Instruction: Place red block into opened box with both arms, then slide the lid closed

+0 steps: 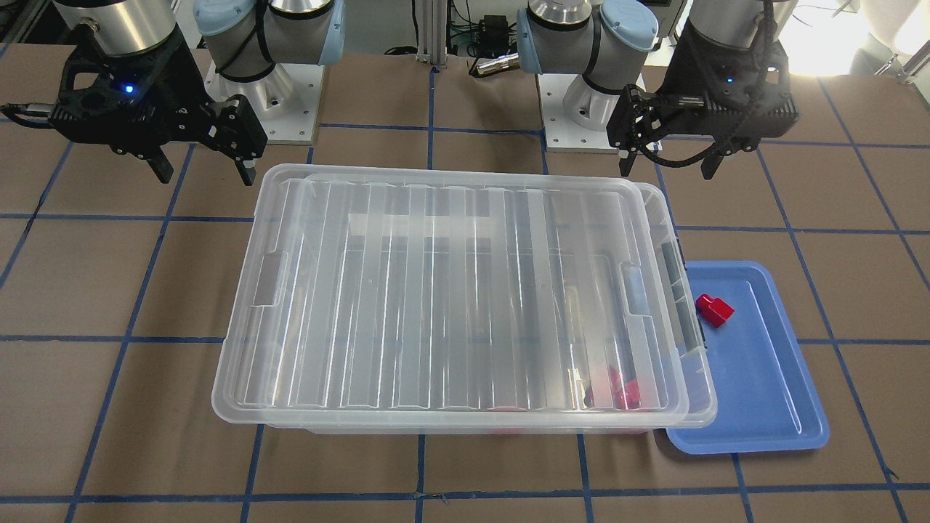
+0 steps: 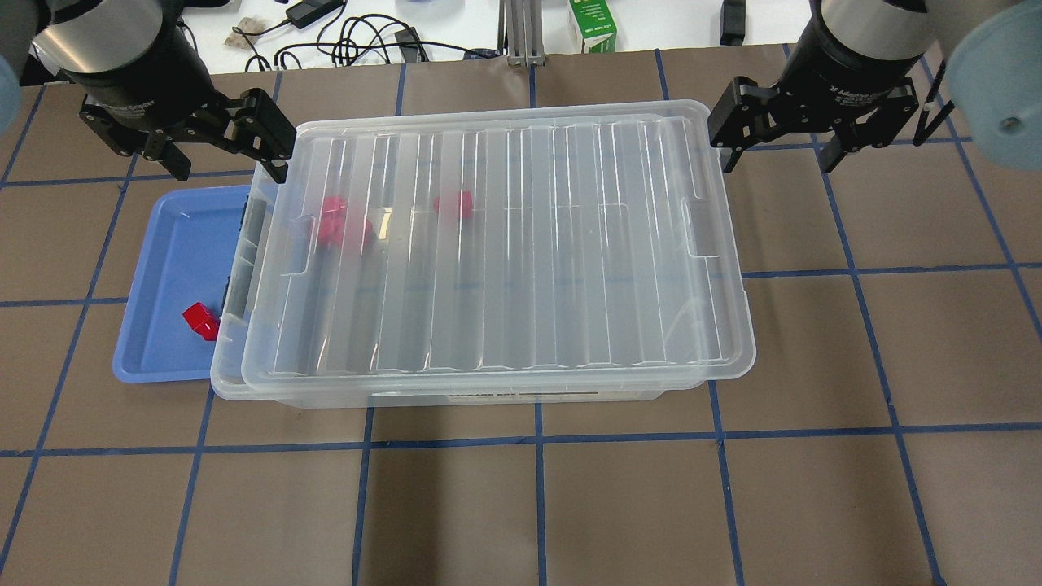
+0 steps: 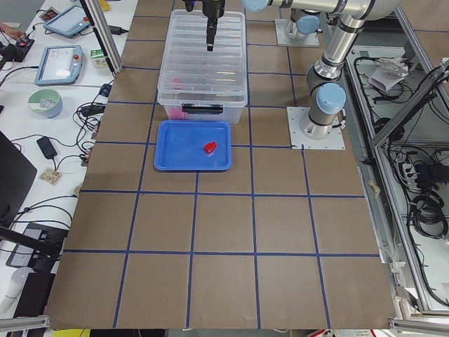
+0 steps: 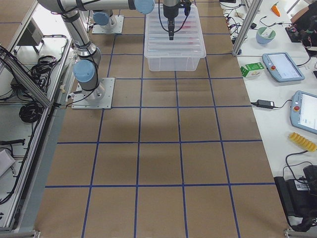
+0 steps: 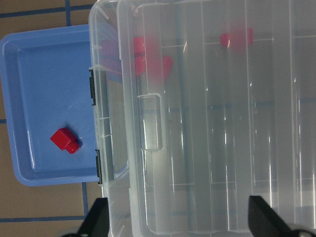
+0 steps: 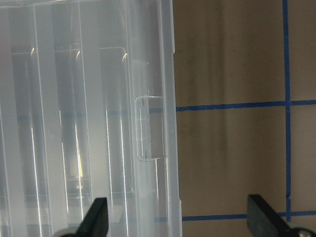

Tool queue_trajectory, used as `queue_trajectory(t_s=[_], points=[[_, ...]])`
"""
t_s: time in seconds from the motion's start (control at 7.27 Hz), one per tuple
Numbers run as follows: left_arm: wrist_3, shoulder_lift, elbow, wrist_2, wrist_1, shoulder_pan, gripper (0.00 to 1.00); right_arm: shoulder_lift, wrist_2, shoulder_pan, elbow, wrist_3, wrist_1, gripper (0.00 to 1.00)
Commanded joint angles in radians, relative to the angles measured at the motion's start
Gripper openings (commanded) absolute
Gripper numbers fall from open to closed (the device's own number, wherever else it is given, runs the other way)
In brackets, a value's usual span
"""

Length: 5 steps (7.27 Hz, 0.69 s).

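One red block [image 2: 201, 320] lies in the blue tray [image 2: 167, 244], just outside the box [image 2: 229, 381] at its left end; the left wrist view shows the red block [image 5: 65, 140] there too. Under the ribbed lid [image 2: 505, 244], other red blocks [image 2: 335, 221] rest inside the box. The lid sits shifted toward my right, leaving a narrow strip of the box uncovered by the grey latch [image 1: 683, 290]. My left gripper [image 2: 230, 172] hangs open and empty over the box's far left corner. My right gripper [image 2: 779, 163] hangs open and empty just past the lid's far right corner.
The blue tray [image 1: 755, 378] touches the box's short end. Brown table cover with blue tape lines surrounds the box. Cables and a green carton [image 2: 593, 24] lie beyond the table's far edge. The arm bases [image 1: 276, 94] stand behind the box.
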Motion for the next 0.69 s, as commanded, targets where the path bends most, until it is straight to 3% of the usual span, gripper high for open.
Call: queue_trajectory(t_s=[0.0, 0.55], points=[[0.0, -0.001, 0.003, -0.001, -0.005, 0.0, 1.0, 0.0, -0.001, 0.0, 0.0, 0.0, 0.001, 1.0], [0.056, -0.004, 0.012, -0.002, 0.001, 0.061, 1.0, 0.027, -0.007, -0.009, 0.03, -0.064, -0.011, 1.0]])
